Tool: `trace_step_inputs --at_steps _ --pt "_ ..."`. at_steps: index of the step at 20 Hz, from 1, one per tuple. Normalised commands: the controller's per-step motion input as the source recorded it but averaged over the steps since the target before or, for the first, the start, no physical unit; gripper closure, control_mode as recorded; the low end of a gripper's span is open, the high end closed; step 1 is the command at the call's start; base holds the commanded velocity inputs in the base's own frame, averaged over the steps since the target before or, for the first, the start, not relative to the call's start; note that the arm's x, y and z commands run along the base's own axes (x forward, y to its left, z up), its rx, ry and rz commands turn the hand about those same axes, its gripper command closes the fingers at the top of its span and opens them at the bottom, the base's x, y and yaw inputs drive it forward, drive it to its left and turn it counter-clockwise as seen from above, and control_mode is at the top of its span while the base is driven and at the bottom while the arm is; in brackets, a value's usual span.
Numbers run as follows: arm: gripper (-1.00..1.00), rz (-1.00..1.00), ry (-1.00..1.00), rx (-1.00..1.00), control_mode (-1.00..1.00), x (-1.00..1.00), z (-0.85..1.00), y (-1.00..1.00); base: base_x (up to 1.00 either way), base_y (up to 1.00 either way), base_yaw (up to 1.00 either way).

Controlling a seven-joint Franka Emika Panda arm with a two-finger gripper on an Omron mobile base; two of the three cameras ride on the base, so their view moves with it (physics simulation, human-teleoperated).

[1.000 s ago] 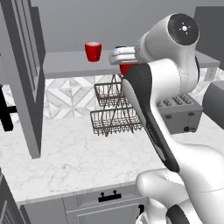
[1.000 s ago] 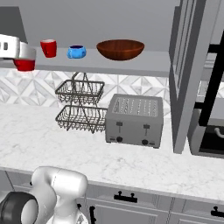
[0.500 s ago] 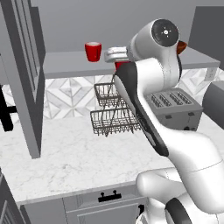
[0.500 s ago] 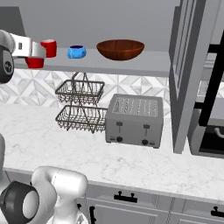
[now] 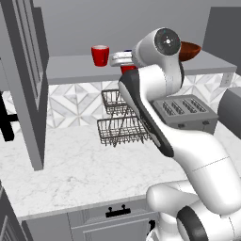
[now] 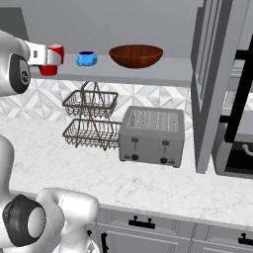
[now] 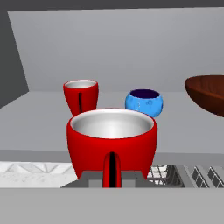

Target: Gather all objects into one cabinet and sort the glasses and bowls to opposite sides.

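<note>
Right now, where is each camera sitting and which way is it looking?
Left base view: behind the arm on its left, looking forward at the shelf and counter.
Right base view: behind on its right, facing the toaster; the arm stands at left.
Hand view: on the hand, looking past the held red cup into the cabinet.
All three share the brown bowl.

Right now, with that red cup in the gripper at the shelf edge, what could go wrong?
The held cup sits low at the shelf front, so pushing forward might catch the lip and tip it. The other red cup and the blue bowl stand just behind; going deep could knock them. The gripper covers little of the cup, so it might slip.
</note>
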Motion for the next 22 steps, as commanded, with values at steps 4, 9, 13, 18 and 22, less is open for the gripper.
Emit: trace_step_inputs --at_steps 4,9,13,18,22 --pt "1.00 0.00 0.00 0.00 -1.00 0.34 0.00 0.01 0.00 0.00 0.00" --pt "1.00 0.00 0.00 0.00 -1.00 0.24 -0.14 0.00 0.00 0.00 0.00" --pt "1.00 0.00 0.00 0.00 -1.00 0.05 -0.11 0.03 0.00 0.00 0.00" --pt "1.00 0.00 -0.03 0.00 -1.00 0.09 -0.08 0.00 0.00 0.00 0.00" --pt "1.00 0.00 -0.02 0.00 -1.00 0.46 -0.01 0.02 0.00 0.00 0.00"
